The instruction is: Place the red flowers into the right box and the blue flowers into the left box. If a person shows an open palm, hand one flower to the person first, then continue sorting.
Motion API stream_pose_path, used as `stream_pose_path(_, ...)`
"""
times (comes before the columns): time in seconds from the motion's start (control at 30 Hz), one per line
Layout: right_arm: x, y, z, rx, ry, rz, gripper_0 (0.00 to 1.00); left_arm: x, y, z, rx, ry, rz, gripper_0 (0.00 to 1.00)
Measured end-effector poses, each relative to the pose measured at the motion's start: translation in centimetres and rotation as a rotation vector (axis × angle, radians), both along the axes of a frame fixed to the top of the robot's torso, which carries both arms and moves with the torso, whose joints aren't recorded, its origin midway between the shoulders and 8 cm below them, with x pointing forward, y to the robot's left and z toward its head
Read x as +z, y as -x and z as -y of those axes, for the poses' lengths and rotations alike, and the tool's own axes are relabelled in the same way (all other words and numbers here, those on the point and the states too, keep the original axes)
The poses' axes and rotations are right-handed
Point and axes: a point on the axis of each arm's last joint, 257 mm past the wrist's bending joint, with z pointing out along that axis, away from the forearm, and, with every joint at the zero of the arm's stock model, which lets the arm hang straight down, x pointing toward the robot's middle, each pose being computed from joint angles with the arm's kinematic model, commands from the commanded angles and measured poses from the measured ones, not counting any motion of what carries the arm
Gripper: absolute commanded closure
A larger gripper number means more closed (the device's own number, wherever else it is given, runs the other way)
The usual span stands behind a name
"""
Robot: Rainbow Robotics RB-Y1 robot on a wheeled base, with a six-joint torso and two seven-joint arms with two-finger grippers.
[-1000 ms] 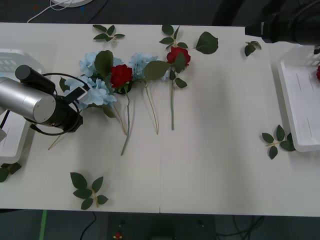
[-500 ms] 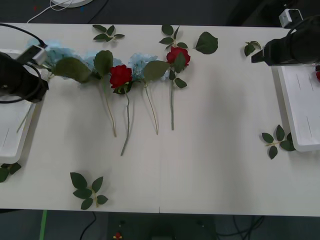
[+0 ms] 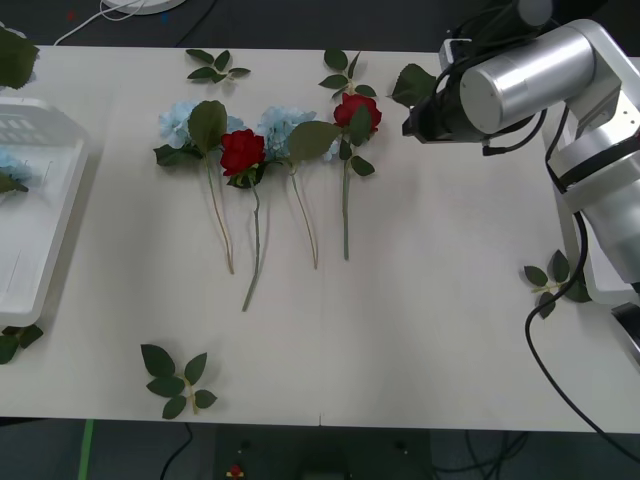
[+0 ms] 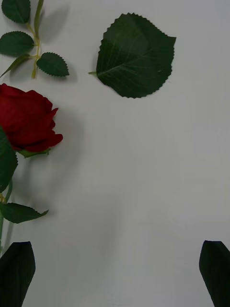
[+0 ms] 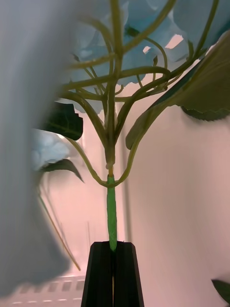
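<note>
Two red flowers lie on the table: one rose (image 3: pixel 242 150) mid-left, the other (image 3: pixel 357 110) (image 4: pixel 26 117) beside my right gripper (image 3: pixel 412 122) (image 4: pixel 115 273). That gripper hangs open over bare table just right of this rose, its fingertips (image 4: pixel 17 273) at both corners. Two blue flowers (image 3: pixel 180 120) (image 3: pixel 280 125) lie beside the roses. My left gripper (image 5: pixel 113 268) is shut on the green stem (image 5: pixel 111 211) of a blue flower (image 5: pixel 143 29), held above the left box (image 3: pixel 40 200) (image 5: pixel 43 292). Another blue flower (image 3: pixel 8 165) (image 5: pixel 50 146) lies in that box. The right box (image 3: pixel 603 293) is mostly hidden behind my right arm.
A big loose leaf (image 3: pixel 413 85) (image 4: pixel 136 55) lies just beyond the right gripper. Leaf sprigs are scattered at the back (image 3: pixel 215 65), front left (image 3: pixel 175 380) and right (image 3: pixel 552 280). The table's front half is open.
My left arm carried a blue flower leftward off the table to above the left box. My right arm swung from the right box to beside the right-hand rose.
</note>
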Motion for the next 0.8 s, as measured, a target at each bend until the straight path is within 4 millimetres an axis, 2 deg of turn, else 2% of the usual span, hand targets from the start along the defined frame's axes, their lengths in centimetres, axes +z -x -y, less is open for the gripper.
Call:
stream_pose_path(0.1,-1.2,-0.5,-1.7,-0.039,-0.004,-0.004,0.00,0.4,-2.1,-3.3,0.066,-0.004,0.095,1.00)
stream_pose_path(0.2,-2.5,-1.5,-3.4,-0.051,0.007,0.012,0.00,-0.7,-2.7,-6.3,0.068,-0.061,0.144,1.00)
stream_pose_path(0.33,-4.3,-2.0,-5.5,-0.031,0.037,0.017,0.00,-3.5,-2.1,-9.4,0.019,-0.179,0.140,1.00)
stream_pose_path(0.47,-5.8,-2.2,-7.6,-0.078,-0.001,0.011,0.00,-6.6,-0.5,-12.2,0.057,-0.188,0.108,1.00)
stream_pose_path(0.6,-7.2,-2.2,-9.4,-0.079,0.000,0.013,0.00,-8.4,0.4,-14.3,0.106,-0.173,0.107,1.00)
stream_pose_path(0.7,-8.3,-2.1,-10.8,-0.066,0.011,0.013,0.00,-9.2,0.8,-14.9,0.119,-0.167,0.100,1.00)
stream_pose_path(0.8,-9.3,-2.0,-11.9,-0.101,-0.022,0.013,0.00,-9.2,0.7,-15.3,0.129,-0.172,0.119,1.00)
